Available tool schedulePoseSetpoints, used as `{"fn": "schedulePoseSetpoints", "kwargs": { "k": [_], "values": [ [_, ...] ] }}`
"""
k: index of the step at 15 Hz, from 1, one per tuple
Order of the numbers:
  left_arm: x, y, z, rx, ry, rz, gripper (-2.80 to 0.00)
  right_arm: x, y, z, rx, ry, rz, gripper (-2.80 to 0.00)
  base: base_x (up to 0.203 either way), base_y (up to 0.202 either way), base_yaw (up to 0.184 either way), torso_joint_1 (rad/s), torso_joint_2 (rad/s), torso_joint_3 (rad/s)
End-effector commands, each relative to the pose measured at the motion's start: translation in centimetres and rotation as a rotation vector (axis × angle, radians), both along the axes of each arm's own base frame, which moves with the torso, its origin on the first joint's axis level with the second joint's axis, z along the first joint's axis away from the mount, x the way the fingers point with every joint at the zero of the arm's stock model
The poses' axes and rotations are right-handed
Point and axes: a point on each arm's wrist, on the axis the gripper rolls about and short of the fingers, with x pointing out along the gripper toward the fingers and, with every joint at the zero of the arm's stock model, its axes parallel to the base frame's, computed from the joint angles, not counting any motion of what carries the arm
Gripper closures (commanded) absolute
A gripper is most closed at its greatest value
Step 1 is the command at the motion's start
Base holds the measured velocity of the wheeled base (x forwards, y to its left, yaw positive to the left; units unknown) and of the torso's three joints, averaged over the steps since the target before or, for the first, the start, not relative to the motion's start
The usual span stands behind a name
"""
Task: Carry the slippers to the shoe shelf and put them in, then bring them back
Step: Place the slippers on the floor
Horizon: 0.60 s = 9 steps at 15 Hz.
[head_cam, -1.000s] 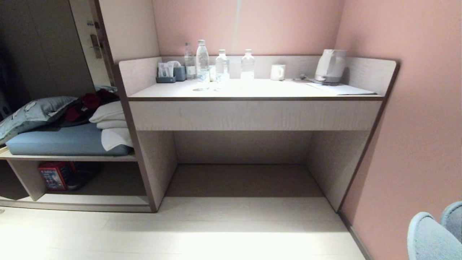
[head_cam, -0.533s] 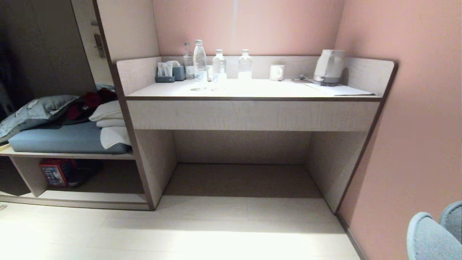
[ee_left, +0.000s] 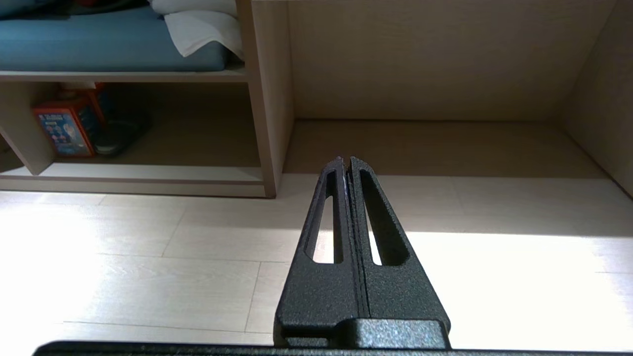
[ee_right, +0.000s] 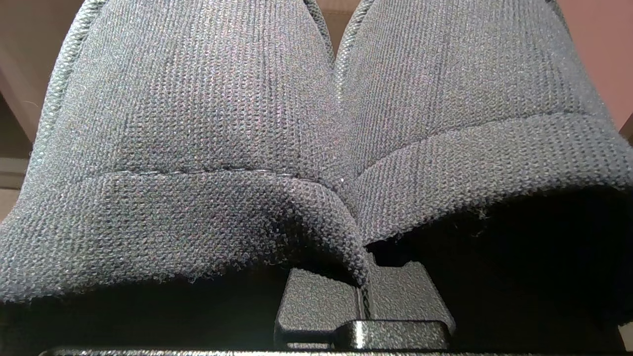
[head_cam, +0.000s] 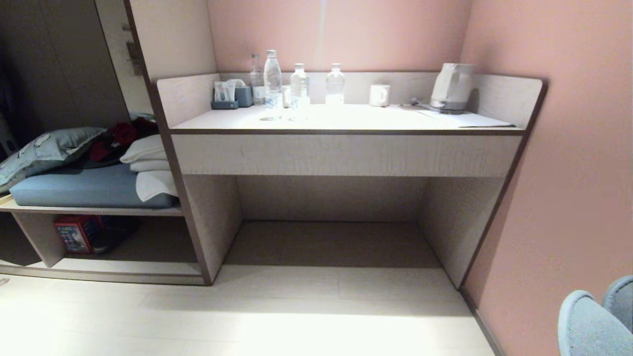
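Slippers (ee_right: 316, 123) hang side by side from the right tool (ee_right: 363, 296), whose fingers are pinched together on the inner edges of both openings, toes pointing away from the wrist. In the head view their rounded toes (head_cam: 593, 321) show at the lower right corner, beside the pink wall (head_cam: 568, 173). The left tool (ee_left: 347, 163) is closed with nothing in it, held above the pale floor (ee_left: 148, 257) in front of the bench (head_cam: 346, 123). The shoe shelf (head_cam: 109, 269) sits low at the left, under a blue cushion (head_cam: 84, 188), with a red box (head_cam: 74, 235) inside. Bottles (head_cam: 272, 84), a mug (head_cam: 380, 95) and a kettle (head_cam: 451, 86) stand on the bench.
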Motion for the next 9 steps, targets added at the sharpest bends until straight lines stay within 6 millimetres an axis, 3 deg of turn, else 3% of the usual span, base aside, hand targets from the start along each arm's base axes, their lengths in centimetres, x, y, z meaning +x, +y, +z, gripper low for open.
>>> {"fn": "schedulePoseSetpoints", "kwargs": {
  "k": [1,9],
  "values": [
    [0.01,0.00,0.01,0.000,0.001,-0.001,0.00,0.02,0.00,-0.04,0.000,0.003,0.001,0.00,0.000,0.000,0.000,0.002,0.00,-0.163],
    [0.01,0.00,0.01,0.000,0.001,0.000,0.00,0.02,0.00,-0.04,0.000,0.003,0.001,0.00,0.000,0.000,0.000,0.004,0.00,-0.192]
  ]
}}
